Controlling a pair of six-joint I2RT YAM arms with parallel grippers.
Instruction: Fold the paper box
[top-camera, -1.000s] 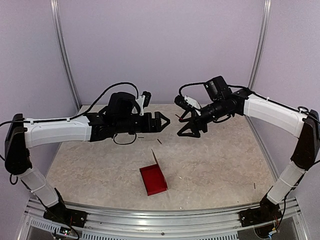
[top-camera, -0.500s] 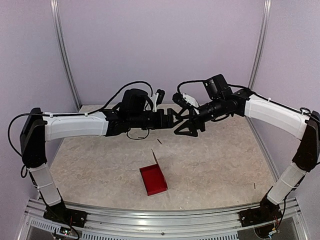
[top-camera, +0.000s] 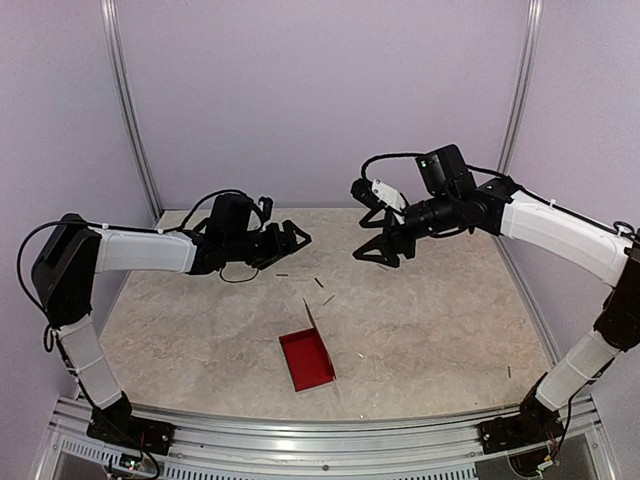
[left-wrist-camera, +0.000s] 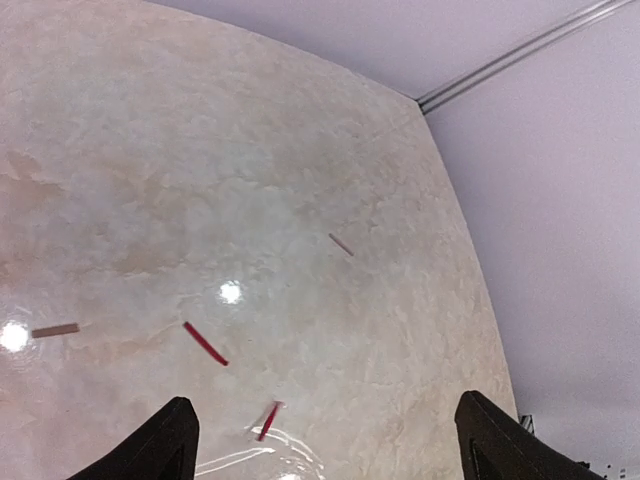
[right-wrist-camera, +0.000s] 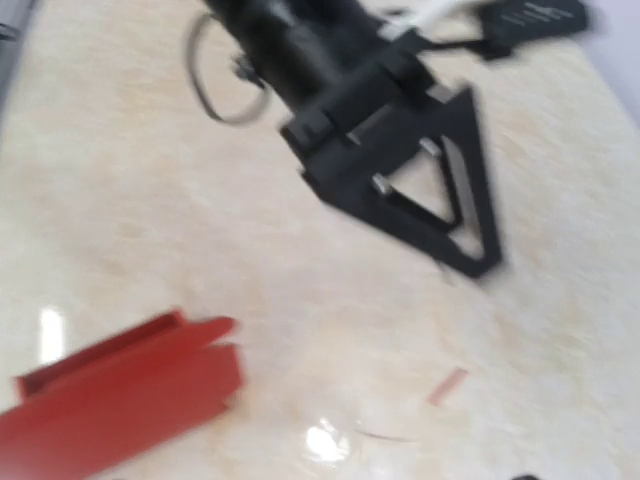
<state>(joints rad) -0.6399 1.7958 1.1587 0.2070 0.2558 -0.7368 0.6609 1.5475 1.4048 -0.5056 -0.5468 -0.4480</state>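
The paper box (top-camera: 307, 362) lies where it did a second ago, on the near middle of the table (top-camera: 440, 330), a short way in from the front rail (top-camera: 330, 440). One flap (top-camera: 312, 318) stands up along its right edge. Bare tabletop surrounds it on every side.

Farther back, the left claw (top-camera: 296, 237) has pulled away to the left. Half a second ago it nearly met the right claw (top-camera: 371, 256), and now a clear gap lies between them. Both hover above the table with fingers spread apart, holding nothing. The right arm has moved only a little. A few thin red scraps (left-wrist-camera: 205, 343) lie under the left claw, between the box and the back wall (top-camera: 320, 100).
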